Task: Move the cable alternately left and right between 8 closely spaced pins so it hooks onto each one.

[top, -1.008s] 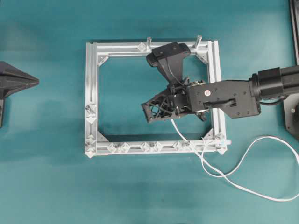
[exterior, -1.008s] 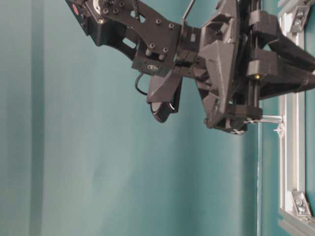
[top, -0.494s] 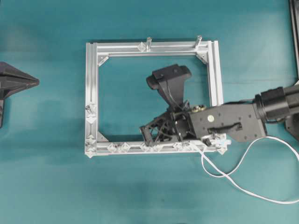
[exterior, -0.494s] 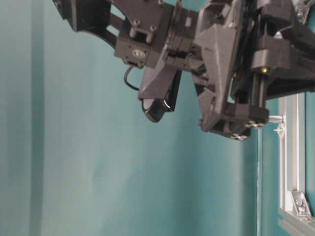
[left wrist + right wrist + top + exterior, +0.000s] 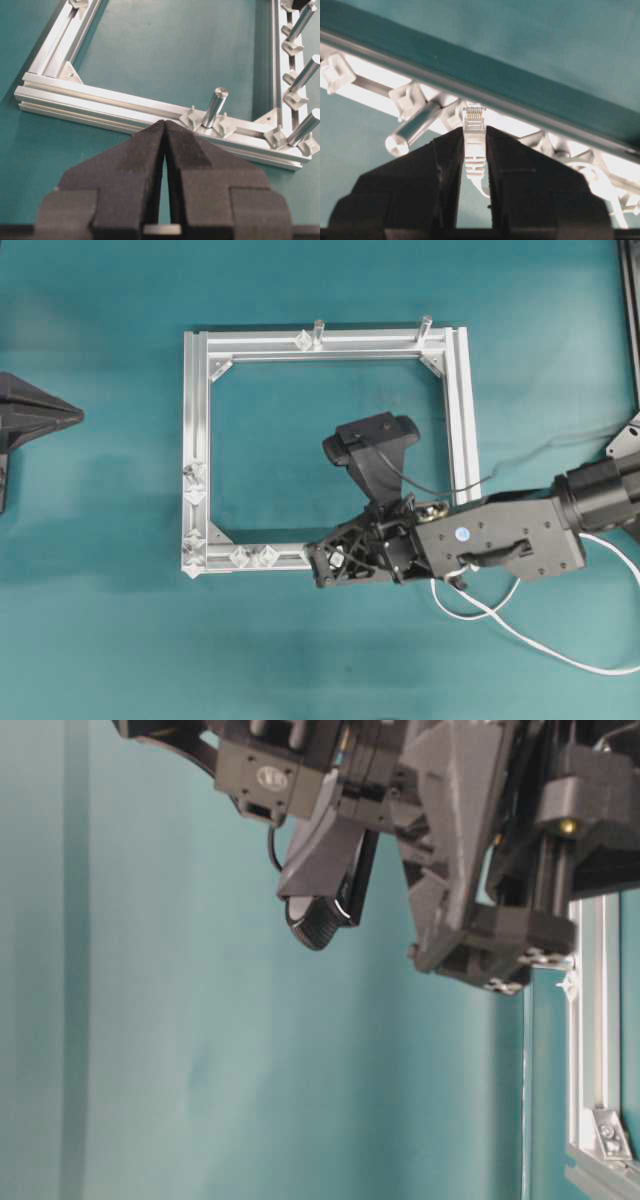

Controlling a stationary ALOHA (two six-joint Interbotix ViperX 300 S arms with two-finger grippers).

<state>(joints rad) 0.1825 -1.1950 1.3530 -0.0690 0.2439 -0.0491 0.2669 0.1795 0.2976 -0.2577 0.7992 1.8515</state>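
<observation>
My right gripper (image 5: 474,131) is shut on the small white plug of the cable (image 5: 474,124), which pokes out past the fingertips toward the bright frame bar. Translucent diamond pins (image 5: 409,101) sit on that bar just beyond the plug. Overhead, the right gripper (image 5: 322,562) lies over the near bar of the silver frame (image 5: 196,420), hiding most of the pins; two pins (image 5: 240,557) show to its left. The cable (image 5: 468,618) loops loosely on the table in front of the arm. My left gripper (image 5: 60,418) rests shut at the far left, holding nothing.
Slim cylindrical posts (image 5: 214,106) stand on the frame bars, one (image 5: 412,130) close beside the plug. The right wrist camera (image 5: 372,435) juts over the frame's inside. From table level the right arm (image 5: 450,840) fills the top, with the frame (image 5: 590,1020) at the right.
My right gripper has carried the plug from the frame's middle down onto the near bar. It now covers the pins there. The left arm has not moved.
</observation>
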